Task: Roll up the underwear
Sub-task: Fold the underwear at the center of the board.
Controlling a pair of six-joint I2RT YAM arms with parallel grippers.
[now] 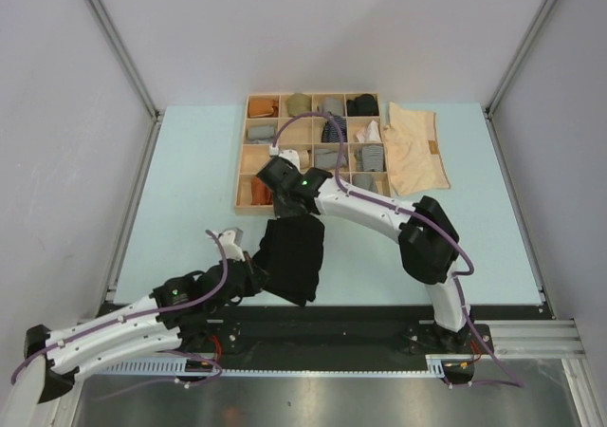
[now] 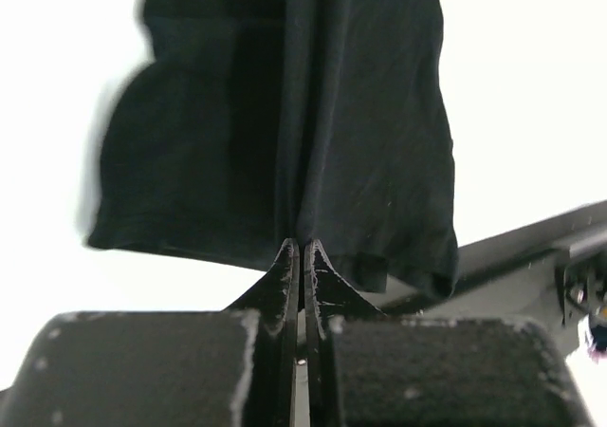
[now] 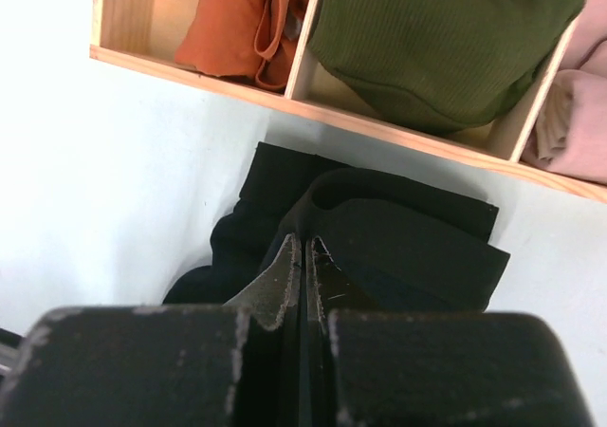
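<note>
The black underwear (image 1: 292,258) is stretched between my two grippers over the near middle of the table. My left gripper (image 1: 254,273) is shut on its near left edge; in the left wrist view the black cloth (image 2: 285,123) hangs from the closed gripper (image 2: 302,247). My right gripper (image 1: 289,209) is shut on its far edge, seen in the right wrist view (image 3: 305,242) pinching a fold of the black cloth (image 3: 398,247). The pale cream underwear (image 1: 413,150) lies flat right of the tray. A rust-orange garment (image 1: 254,192) sits in the tray's near left compartment.
A wooden compartment tray (image 1: 311,148) at the far middle holds several small cloth bundles, among them an olive one (image 3: 436,47) and an orange one (image 3: 237,24) close to the right gripper. Metal rails border the table's near edge (image 1: 332,313).
</note>
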